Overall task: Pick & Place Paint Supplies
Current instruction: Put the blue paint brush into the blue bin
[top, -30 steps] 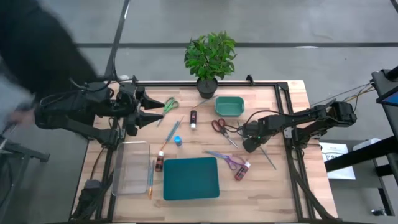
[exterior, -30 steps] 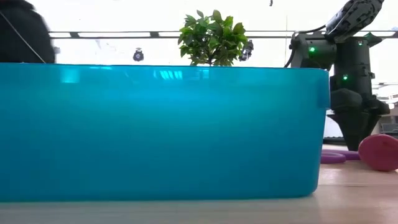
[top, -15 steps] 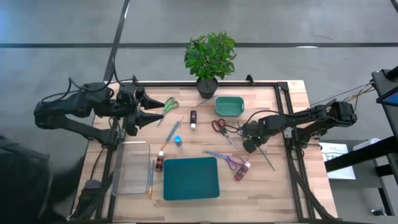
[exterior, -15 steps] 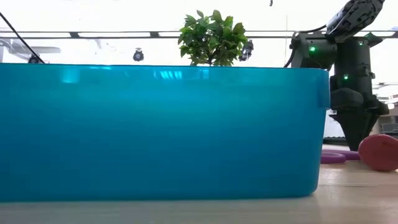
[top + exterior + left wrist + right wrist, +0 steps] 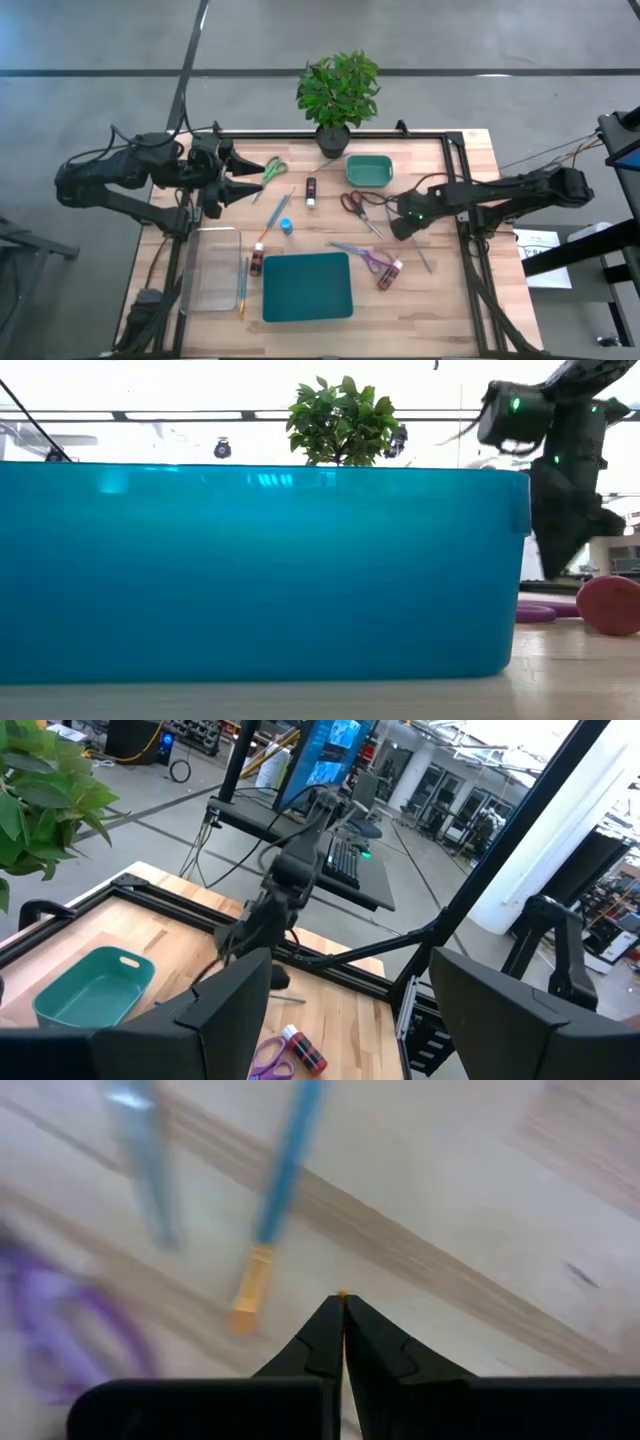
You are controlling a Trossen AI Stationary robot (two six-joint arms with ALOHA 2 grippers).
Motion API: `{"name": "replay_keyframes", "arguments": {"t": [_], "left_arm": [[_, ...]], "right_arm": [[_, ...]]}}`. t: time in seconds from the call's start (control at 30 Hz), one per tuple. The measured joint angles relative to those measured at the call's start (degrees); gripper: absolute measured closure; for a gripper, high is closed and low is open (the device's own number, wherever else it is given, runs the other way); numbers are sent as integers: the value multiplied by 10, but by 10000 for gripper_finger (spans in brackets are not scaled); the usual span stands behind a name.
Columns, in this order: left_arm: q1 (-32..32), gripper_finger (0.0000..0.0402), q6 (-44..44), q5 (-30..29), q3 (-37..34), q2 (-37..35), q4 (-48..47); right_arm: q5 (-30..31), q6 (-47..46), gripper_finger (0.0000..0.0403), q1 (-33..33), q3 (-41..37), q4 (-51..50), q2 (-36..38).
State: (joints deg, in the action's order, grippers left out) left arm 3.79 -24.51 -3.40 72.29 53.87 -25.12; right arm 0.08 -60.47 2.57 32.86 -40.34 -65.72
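My right claw [image 5: 342,1302], clenched on a thin brush's [image 5: 424,252] orange tip just above the surface [image 5: 440,300] right of the scissors [image 5: 352,203]: light, stiff, slippery, best pinched mid-handle; left claw [image 5: 243,178] waits open.

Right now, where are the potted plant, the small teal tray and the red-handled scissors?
Potted plant [image 5: 337,88]: high view, on the leaves.
Small teal tray [image 5: 368,171]: high view, on its inner floor.
Red-handled scissors [image 5: 352,203]: high view, on the handles.
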Motion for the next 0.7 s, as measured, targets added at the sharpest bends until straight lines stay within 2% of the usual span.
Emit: {"name": "replay_keyframes", "arguments": {"t": [0.37, 0.57, 0.7], "left_arm": [[2, 119, -11, 0, -6, 22, -4], [5, 119, -19, 0, -6, 76, 0], [6, 119, -31, 0, -6, 122, 19]], "right_arm": [[67, -78, 395, -25, 2, 144, 147], [112, -54, 395, -52, 4, 287, 166], [147, -9, 395, -72, 36, 319, 147]]}}
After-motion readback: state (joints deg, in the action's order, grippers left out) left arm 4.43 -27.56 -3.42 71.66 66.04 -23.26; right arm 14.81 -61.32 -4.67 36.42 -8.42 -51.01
